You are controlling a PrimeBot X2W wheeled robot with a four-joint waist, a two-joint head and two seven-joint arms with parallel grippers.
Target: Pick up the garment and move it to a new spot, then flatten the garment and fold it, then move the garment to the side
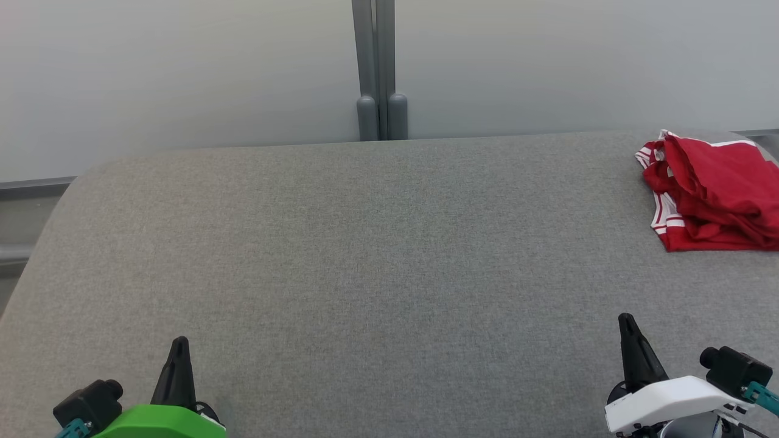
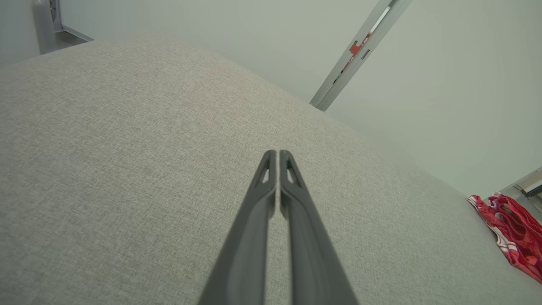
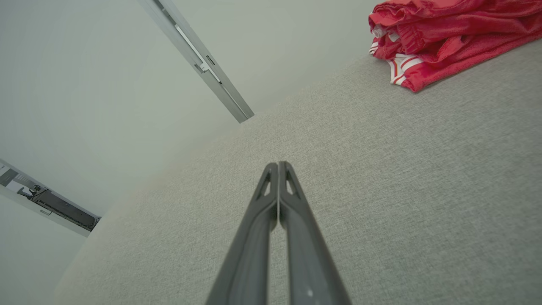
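The crumpled red cloth garment with white stripes (image 1: 718, 188) is cut off by the right edge of the head view.

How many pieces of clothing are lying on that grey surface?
1. A red garment with white stripes, bunched at the far right of the grey surface; folds could hide another.

The garment (image 1: 712, 194) lies on the surface (image 1: 377, 255) at its far right, ahead of my right tool (image 1: 625, 319) and well apart; my left tool (image 1: 180, 342) is over the near left edge, my right over the near right; behind the surface stands a wall (image 1: 182, 79) with a post (image 1: 380, 67) midway.
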